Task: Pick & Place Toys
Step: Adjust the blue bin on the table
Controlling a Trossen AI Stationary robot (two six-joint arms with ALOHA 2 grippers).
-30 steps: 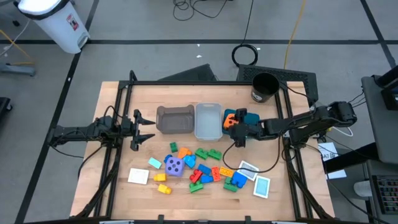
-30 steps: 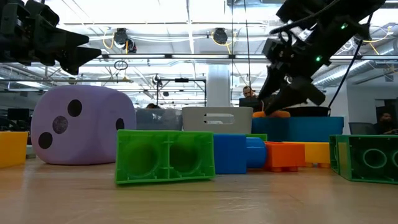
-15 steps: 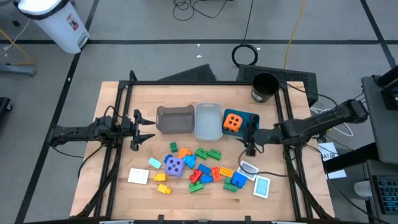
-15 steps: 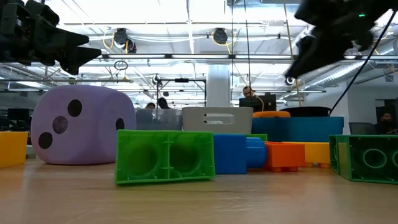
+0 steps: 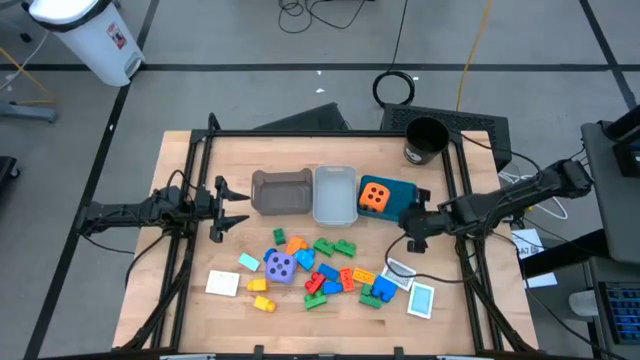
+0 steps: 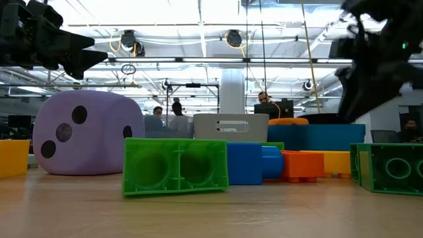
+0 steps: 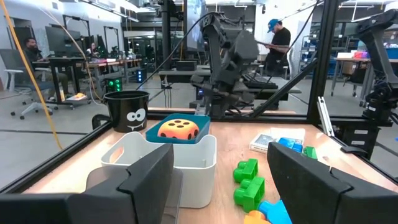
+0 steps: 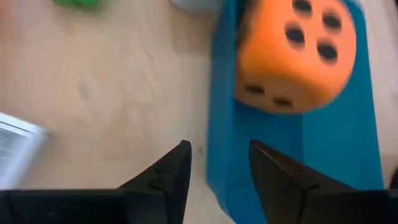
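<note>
The orange dotted cube (image 5: 375, 196) sits inside the teal bin (image 5: 398, 192), right of centre in the high view, with the clear bin (image 5: 334, 195) just beside it on the left and the grey bin (image 5: 282, 193) beyond that. Below the bins, in the lower middle of the frame, the purple dotted cube (image 5: 282, 267) lies among the small plastic bricks (image 5: 335, 247), and white cards (image 5: 421, 298) lie at the lower right and lower left of the pile. The right gripper (image 5: 413, 236) hangs just below the teal bin's lower right corner; in its wrist view the fingers (image 8: 169, 177) stand narrowly apart with nothing between them, over the edge of the bin near the orange cube. The left gripper (image 5: 232, 207) waits at centre left, just left of the grey bin, its fingers (image 7: 134, 175) spread wide and empty. A black round cup (image 5: 425, 139) stands at the table's upper right corner
</note>
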